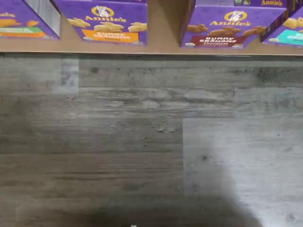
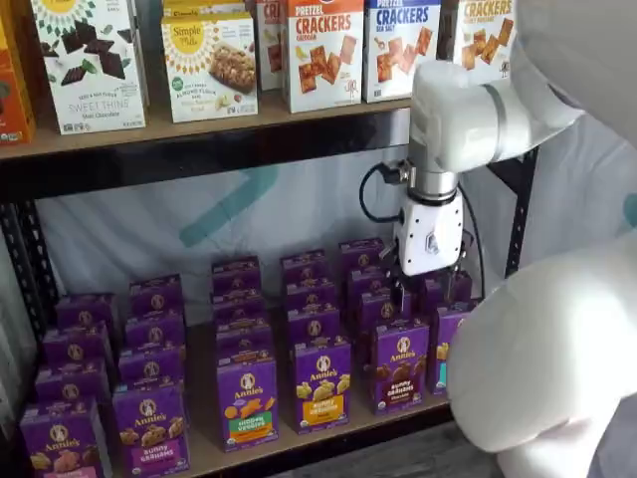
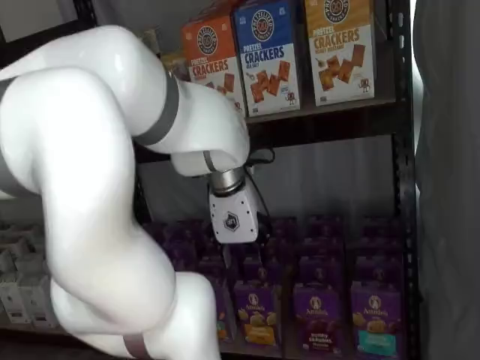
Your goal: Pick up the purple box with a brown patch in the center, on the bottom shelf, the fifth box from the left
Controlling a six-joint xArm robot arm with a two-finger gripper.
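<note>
One pincer [image 2: 428, 281], its finger gap impossible to tell, hovers above the purple box [image 2: 401, 364] in approach, needing descent next.

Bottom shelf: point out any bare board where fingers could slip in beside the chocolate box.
In the wrist view, bare bottom shelf shows between the purple box and the yellow-band box. The purple box's other side is crowded by the teal-band box.

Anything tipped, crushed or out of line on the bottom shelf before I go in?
Nothing stands out. The purple box stands upright at the front of the bottom shelf, in line with its neighbours. The gripper hangs above the rows, holding nothing.
</note>
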